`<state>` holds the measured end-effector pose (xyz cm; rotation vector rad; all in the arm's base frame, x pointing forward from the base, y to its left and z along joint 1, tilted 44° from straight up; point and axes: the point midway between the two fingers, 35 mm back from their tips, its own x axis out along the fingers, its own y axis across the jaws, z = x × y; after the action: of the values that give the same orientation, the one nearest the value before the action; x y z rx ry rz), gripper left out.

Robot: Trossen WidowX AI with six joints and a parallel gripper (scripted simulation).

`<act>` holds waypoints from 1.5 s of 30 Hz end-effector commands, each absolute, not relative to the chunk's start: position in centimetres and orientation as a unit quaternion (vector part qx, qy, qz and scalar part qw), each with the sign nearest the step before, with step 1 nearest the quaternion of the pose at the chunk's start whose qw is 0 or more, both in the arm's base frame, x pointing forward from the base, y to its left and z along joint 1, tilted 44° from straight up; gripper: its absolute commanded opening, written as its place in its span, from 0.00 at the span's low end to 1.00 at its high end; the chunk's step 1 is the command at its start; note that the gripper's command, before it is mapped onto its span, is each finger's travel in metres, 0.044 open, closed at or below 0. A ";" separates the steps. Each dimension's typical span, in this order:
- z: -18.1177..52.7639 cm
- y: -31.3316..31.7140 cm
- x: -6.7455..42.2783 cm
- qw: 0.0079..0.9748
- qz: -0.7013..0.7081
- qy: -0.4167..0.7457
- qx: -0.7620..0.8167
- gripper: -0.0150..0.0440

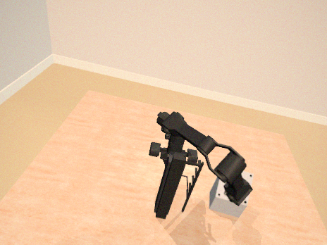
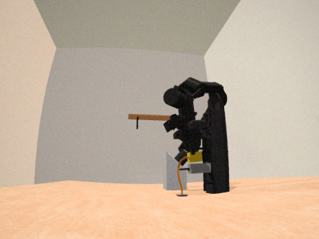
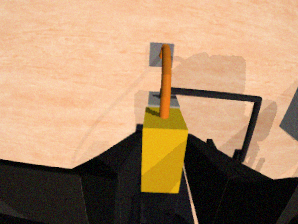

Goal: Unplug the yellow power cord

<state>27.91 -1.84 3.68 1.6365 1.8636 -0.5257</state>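
Note:
The yellow plug [image 2: 194, 157] [image 3: 162, 160] sits between the fingers of my gripper [image 2: 194, 153] [image 3: 163, 139], which is shut on it from above. The orange cord [image 2: 179, 172] [image 3: 166, 82] runs from the plug down to a small grey plate [image 2: 182, 195] [image 3: 154, 60] on the table. The grey power strip [image 2: 200, 168] lies directly under the plug; I see no clear gap between them. Only the strip's end [image 3: 155, 100] shows past the plug in the wrist view. In the top view the plug, cord and strip are hidden behind the arm and a black upright.
A tall black upright [image 1: 170, 186] [image 2: 216, 151] stands close beside the strip. A thin black frame with prongs [image 1: 193, 186] [image 3: 256, 112] is near the gripper. A pale grey block [image 1: 225, 207] [image 2: 174, 176] stands on the table. A brown bar [image 2: 148, 117] with a black hook shows higher up.

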 end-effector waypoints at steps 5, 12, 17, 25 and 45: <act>1.5 -5.6 28.7 0.332 -0.223 0.685 0.609 0.25; 1.6 -5.1 28.6 0.332 -0.221 0.689 0.606 0.43; 1.6 -5.1 28.6 0.332 -0.221 0.689 0.606 0.53; 2.0 -5.5 28.6 0.330 -0.222 0.686 0.609 0.53; 3.7 -4.0 28.2 0.329 -0.222 0.685 0.610 0.53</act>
<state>28.41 -4.47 3.43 1.5896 1.7866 -0.5791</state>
